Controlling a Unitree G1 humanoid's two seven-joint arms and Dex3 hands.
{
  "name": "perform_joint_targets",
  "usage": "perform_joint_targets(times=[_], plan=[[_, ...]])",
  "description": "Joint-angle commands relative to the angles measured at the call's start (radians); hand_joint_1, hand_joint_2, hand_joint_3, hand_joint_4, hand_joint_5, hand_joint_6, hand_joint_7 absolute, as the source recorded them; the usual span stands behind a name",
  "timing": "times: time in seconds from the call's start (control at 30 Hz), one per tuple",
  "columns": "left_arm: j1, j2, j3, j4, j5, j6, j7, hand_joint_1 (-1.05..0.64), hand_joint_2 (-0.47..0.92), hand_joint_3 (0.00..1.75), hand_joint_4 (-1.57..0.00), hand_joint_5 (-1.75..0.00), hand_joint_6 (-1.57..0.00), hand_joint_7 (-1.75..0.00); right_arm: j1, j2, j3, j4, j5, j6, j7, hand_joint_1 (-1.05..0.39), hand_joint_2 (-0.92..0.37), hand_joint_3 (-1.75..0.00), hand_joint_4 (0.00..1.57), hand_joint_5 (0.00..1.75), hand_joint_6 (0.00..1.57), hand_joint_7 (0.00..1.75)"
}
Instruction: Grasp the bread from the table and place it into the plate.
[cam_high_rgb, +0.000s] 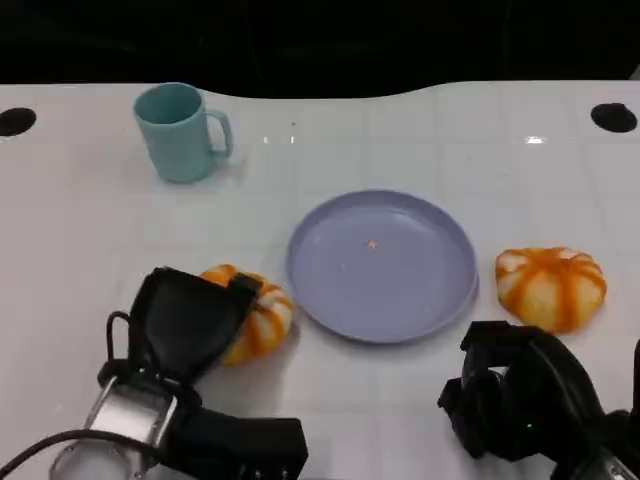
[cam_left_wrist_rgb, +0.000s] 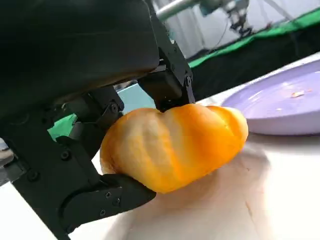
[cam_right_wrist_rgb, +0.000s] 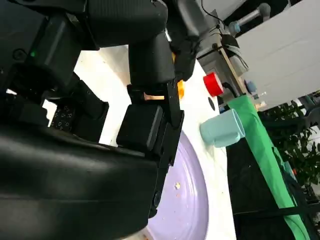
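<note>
The left hand (cam_high_rgb: 190, 320) is a rounded black shell on a silver forearm (cam_high_rgb: 125, 415) trailing a black cable; the right hand (cam_high_rgb: 520, 395) is black, with a green light.

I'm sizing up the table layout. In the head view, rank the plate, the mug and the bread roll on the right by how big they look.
1. Plate, clearly largest.
2. Bread roll on the right.
3. Mug. It looks close to the roll in size and stands farther from the camera, so this last ranking is unsure.

My left hand (cam_high_rgb: 190, 320) has its fingers (cam_left_wrist_rgb: 165, 90) closed around the bread (cam_left_wrist_rgb: 172, 145); my right hand (cam_high_rgb: 520, 400) hovers above the table, curled, holding nothing.
</note>
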Motion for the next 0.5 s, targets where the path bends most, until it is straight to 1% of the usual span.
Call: perform_joint_targets(times=[0.03, 0.07, 0.1, 0.13, 0.17, 0.23, 0.3, 0.33, 0.37, 0.4, 0.43, 0.47, 0.5], plan=[[0.035, 0.045, 0.036, -0.083, 0.011, 0.019, -0.025, -0.26, 0.41, 1.24, -1.09, -1.75, -1.12, -0.52, -0.002, -0.016, -0.005, -0.001, 0.003, 0.001, -0.005, -1.05, -0.02, -1.49, 1.48, 1.46, 1.57, 0.99], [0.042, 0.049, 0.044, -0.1, 0.011, 0.019, -0.016, -0.25, 0.4, 1.25, -1.1, -1.75, -1.15, -0.52, 0.0, -0.017, -0.004, -0.004, 0.002, 0.004, -0.006, -1.05, -0.02, -1.49, 1.48, 1.46, 1.57, 1.0], [0.047, 0.051, 0.05, -0.111, 0.011, 0.018, -0.007, -0.25, 0.4, 1.28, -1.11, -1.75, -1.14, -0.57, 0.001, -0.017, -0.004, -0.007, 0.002, 0.007, -0.007, -1.05, -0.02, -1.49, 1.48, 1.46, 1.57, 1.0], [0.052, 0.05, 0.058, -0.131, 0.016, 0.029, -0.017, -0.25, 0.39, 1.3, -1.11, -1.75, -1.11, -0.66, 0.002, -0.016, -0.004, -0.008, 0.003, 0.008, -0.007, -1.05, -0.02, -1.5, 1.48, 1.47, 1.57, 1.0], [0.055, 0.048, 0.065, -0.149, 0.021, 0.038, -0.028, -0.25, 0.39, 1.32, -1.11, -1.75, -1.05, -0.68, 0.002, -0.016, -0.003, -0.01, 0.004, 0.01, -0.008, -1.05, -0.01, -1.5, 1.48, 1.47, 1.57, 1.0], [0.056, 0.045, 0.074, -0.173, 0.031, 0.054, -0.05, -0.26, 0.4, 1.31, -1.12, -1.75, -1.01, -0.62, 0.003, -0.015, -0.004, -0.012, 0.005, 0.012, -0.008, -1.05, -0.01, -1.5, 1.48, 1.47, 1.57, 1.0], [0.052, 0.042, 0.078, -0.187, 0.042, 0.063, -0.062, -0.27, 0.4, 1.29, -1.12, -1.75, -1.04, -0.6, 0.001, -0.015, -0.005, -0.008, 0.008, 0.012, -0.005, -1.05, 0.0, -1.51, 1.48, 1.47, 1.57, 1.0], [0.047, 0.039, 0.082, -0.189, 0.039, 0.053, -0.042, -0.26, 0.38, 1.29, -1.11, -1.75, -1.05, -0.62, -0.001, -0.015, -0.006, -0.004, 0.007, 0.009, -0.004, -1.05, 0.0, -1.51, 1.48, 1.47, 1.57, 1.0], [0.039, 0.039, 0.086, -0.183, 0.032, 0.03, -0.006, -0.25, 0.32, 1.33, -1.1, -1.75, -0.97, -1.05, -0.002, -0.016, -0.007, 0.001, 0.007, 0.006, -0.003, -1.05, 0.0, -1.51, 1.48, 1.46, 1.57, 1.0], [0.028, 0.038, 0.089, -0.174, 0.022, 0.004, 0.028, -0.25, 0.29, 1.37, -1.09, -1.75, -0.9, -1.31, -0.004, -0.016, -0.008, 0.005, 0.007, 0.003, -0.001, -1.05, 0.0, -1.52, 1.48, 1.46, 1.57, 1.0], [0.012, 0.037, 0.089, -0.161, 0.02, -0.018, 0.051, -0.26, 0.29, 1.39, -1.09, -1.75, -0.86, -1.49, -0.006, -0.015, -0.009, 0.008, 0.007, 0.001, -0.001, -1.05, 0.0, -1.52, 1.48, 1.46, 1.57, 1.0], [-0.001, 0.035, 0.088, -0.149, 0.02, -0.033, 0.066, -0.28, 0.3, 1.39, -1.08, -1.75, -0.82, -1.62, -0.007, -0.015, -0.01, 0.01, 0.006, 0.0, -0.002, -1.05, 0.0, -1.52, 1.48, 1.46, 1.57, 0.99], [-0.012, 0.033, 0.088, -0.137, 0.02, -0.048, 0.08, -0.3, 0.32, 1.38, -1.07, -1.75, -0.8, -1.69, -0.008, -0.015, -0.01, 0.011, 0.004, -0.002, -0.003, -1.05, 0.0, -1.52, 1.48, 1.46, 1.57, 1.0]])
